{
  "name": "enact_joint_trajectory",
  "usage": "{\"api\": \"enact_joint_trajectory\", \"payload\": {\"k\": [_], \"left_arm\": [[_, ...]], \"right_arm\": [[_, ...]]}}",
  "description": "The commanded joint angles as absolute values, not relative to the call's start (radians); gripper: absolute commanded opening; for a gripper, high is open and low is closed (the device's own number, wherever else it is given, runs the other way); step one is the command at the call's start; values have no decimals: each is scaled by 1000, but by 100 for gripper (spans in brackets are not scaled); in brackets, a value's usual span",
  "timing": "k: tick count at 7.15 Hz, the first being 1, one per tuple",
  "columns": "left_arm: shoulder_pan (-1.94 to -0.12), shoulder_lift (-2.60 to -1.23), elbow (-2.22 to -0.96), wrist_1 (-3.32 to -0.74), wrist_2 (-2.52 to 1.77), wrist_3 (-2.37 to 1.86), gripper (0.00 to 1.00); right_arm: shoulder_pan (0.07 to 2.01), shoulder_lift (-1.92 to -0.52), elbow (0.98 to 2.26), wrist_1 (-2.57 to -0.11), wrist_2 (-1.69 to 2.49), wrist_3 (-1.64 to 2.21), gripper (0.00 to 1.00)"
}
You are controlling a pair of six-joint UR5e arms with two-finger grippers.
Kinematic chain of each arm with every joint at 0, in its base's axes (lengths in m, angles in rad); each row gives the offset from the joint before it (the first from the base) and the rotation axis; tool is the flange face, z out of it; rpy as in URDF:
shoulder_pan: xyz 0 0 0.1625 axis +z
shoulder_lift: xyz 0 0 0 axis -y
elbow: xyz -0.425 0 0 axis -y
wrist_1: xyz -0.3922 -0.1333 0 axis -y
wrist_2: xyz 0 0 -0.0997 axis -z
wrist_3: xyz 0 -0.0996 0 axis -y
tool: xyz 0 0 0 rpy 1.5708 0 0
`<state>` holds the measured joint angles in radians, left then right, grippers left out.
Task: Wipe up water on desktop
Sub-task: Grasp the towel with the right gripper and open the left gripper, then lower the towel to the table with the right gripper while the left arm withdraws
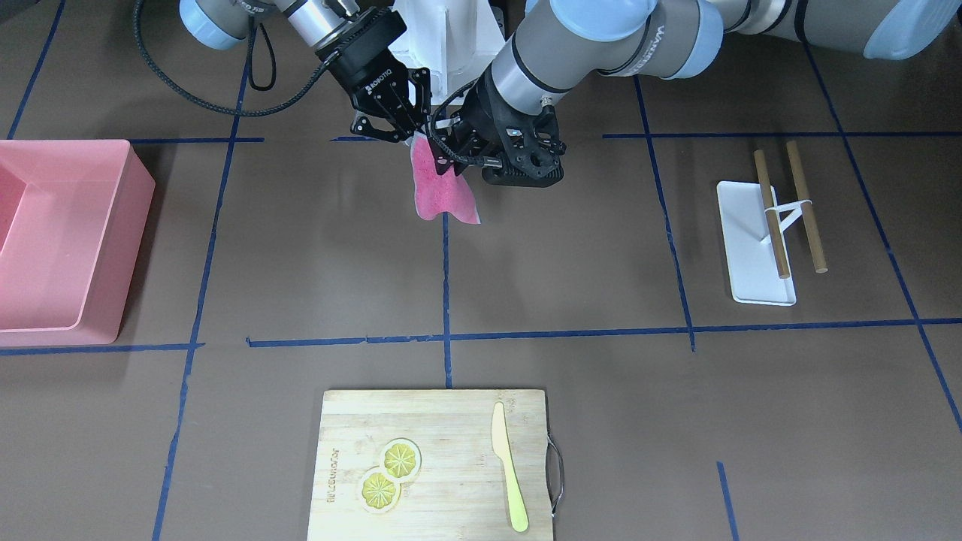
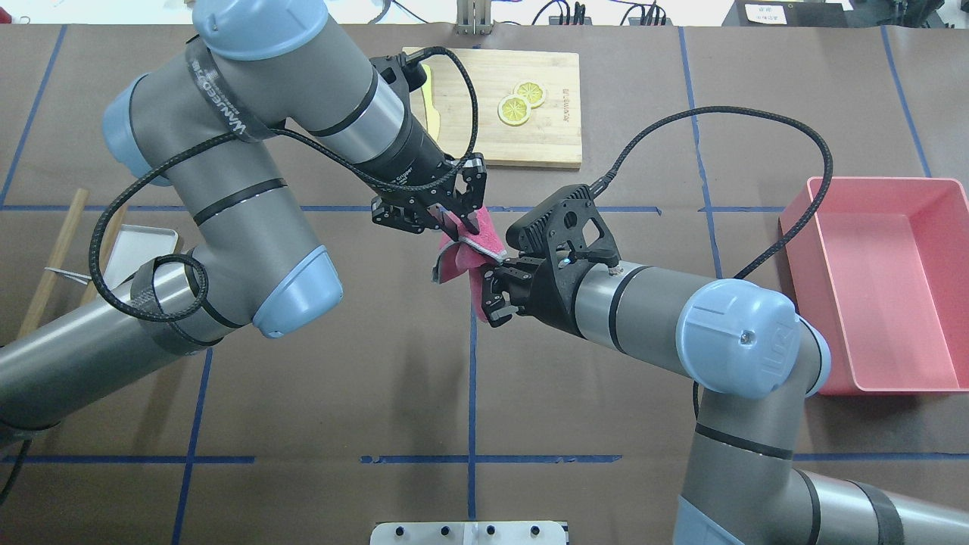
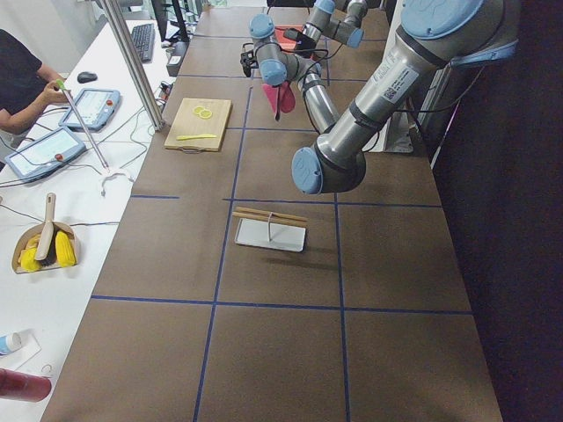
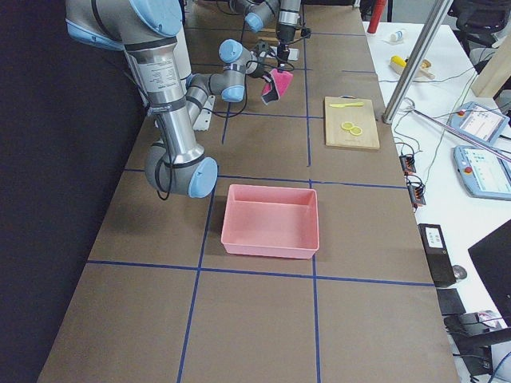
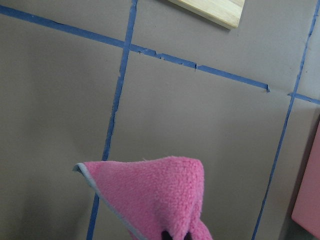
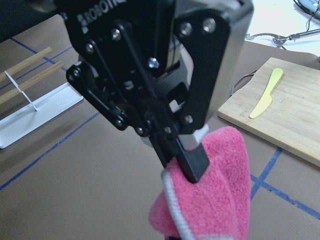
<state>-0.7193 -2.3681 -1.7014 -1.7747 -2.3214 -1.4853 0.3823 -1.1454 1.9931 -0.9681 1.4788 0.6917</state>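
Observation:
A pink cloth (image 1: 440, 191) hangs above the dark-brown desktop (image 1: 571, 255) with blue tape lines, near the robot's base. My left gripper (image 2: 459, 225) is opening at the cloth's top edge. The right wrist view shows one of its fingers (image 6: 192, 162) touching the cloth (image 6: 215, 200). My right gripper (image 2: 492, 299) is shut on the cloth. The left wrist view shows the cloth (image 5: 155, 200) over bare desktop. I can make out no water.
A pink bin (image 1: 68, 240) stands on the robot's right side. A bamboo cutting board (image 1: 451, 421) with two lemon slices and a yellow knife (image 1: 509, 473) lies at the far edge. A white tray (image 1: 755, 248) with two wooden sticks lies on the robot's left.

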Motion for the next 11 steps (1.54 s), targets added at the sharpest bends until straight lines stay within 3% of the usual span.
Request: {"api": "enact_joint_trajectory", "payload": {"k": [1, 4, 6, 9, 11], "left_arm": [[-729, -2368, -1704, -1773, -2321, -1485, 100], [-851, -2364, -1701, -1763, -2351, -1482, 100], [-970, -2349, -1721, -1668, -2463, -1386, 100], [-1025, -2258, -1918, -1346, -2328, -1049, 100], [-1026, -2162, -2079, -1096, -2147, -730, 100]], "right_arm": [[387, -1158, 2014, -969, 1486, 692, 0], [390, -1198, 2124, -1065, 1515, 696, 0], [391, -1178, 2294, -1457, 1586, 765, 0], [405, -1143, 2296, -1675, 1664, 891, 0], [454, -1129, 2223, -1695, 1753, 954, 0]]}}
